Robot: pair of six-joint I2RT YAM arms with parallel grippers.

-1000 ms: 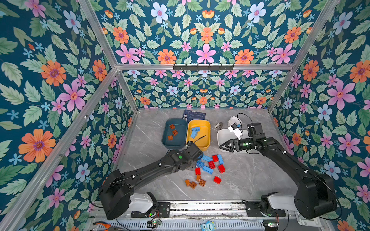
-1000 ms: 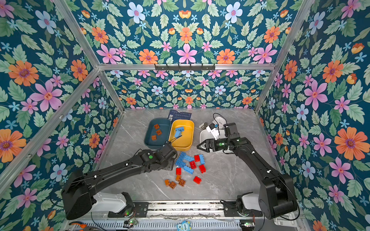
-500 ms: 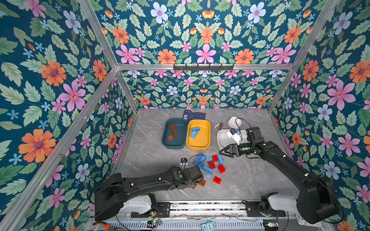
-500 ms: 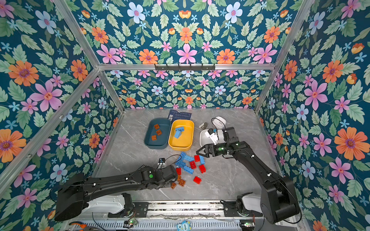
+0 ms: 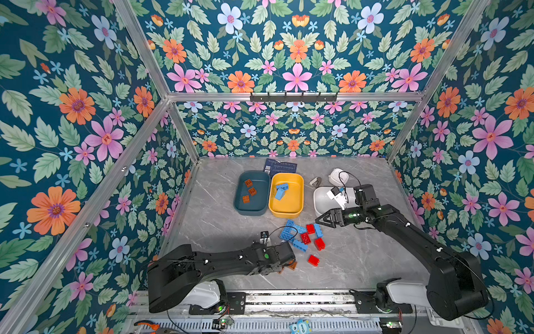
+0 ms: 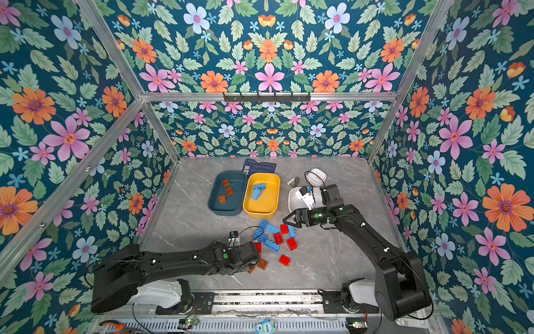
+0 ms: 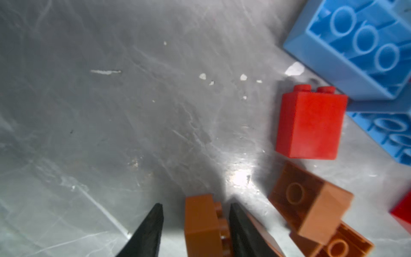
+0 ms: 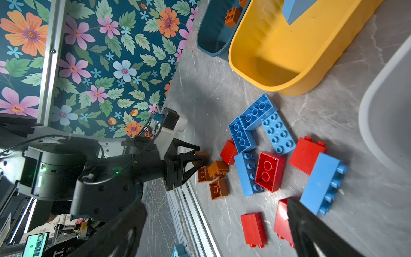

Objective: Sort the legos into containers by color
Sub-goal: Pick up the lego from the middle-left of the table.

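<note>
Early stage: three brown-orange studded bricks point(image 5: 252, 191) sit in the dark teal plastic tub point(image 5: 257, 204), light blue ones point(image 5: 281, 191) in the yellow tub point(image 5: 289, 206), white tub point(image 5: 322, 202) seemingly empty; mixed pile point(image 5: 302, 235) lies unsorted toward the table's point(image 5: 219, 222) front edge, left claw point(image 7: 195, 205) straddling one brown-orange brick point(image 7: 200, 224) unclamped, right claw point(image 5: 318, 221) spread, empty.

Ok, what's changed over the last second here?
Left claw pulled back from the yellow tub to the near bricks and now straddles a brown brick, not yet clamped. Right claw edged from the white tub toward the pile, open. Tubs' contents unchanged.
</note>
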